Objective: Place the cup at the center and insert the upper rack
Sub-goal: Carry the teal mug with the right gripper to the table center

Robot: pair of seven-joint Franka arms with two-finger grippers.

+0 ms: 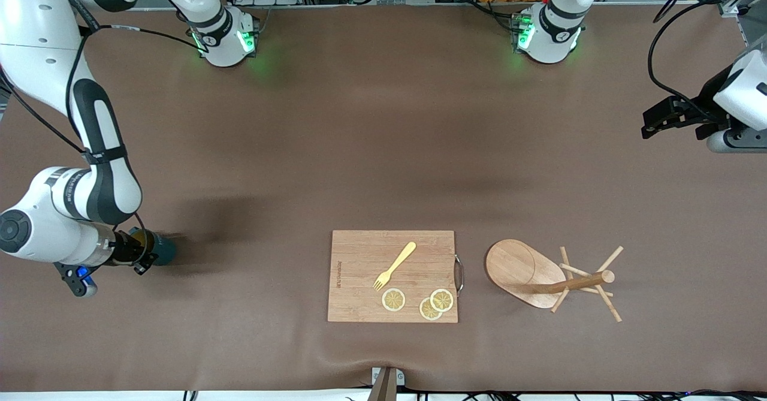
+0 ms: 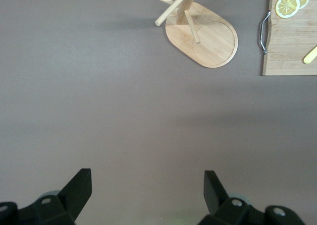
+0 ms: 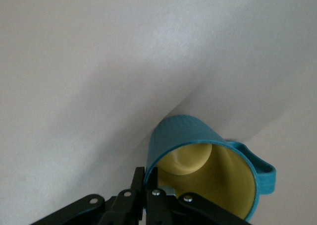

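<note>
The right gripper [image 1: 150,250], at the right arm's end of the counter [image 1: 359,149], has its fingers [image 3: 148,183] pinched on the rim of the cup [image 3: 205,168]. The cup is teal with a ribbed outside, a loop handle and a mustard-yellow inside. The upper rack [image 1: 539,275] stands upright on the counter, post up and pegs sideways, beside the cutting board [image 1: 359,275]. The left gripper [image 2: 148,195] waits over bare counter, fingers wide apart.
</note>
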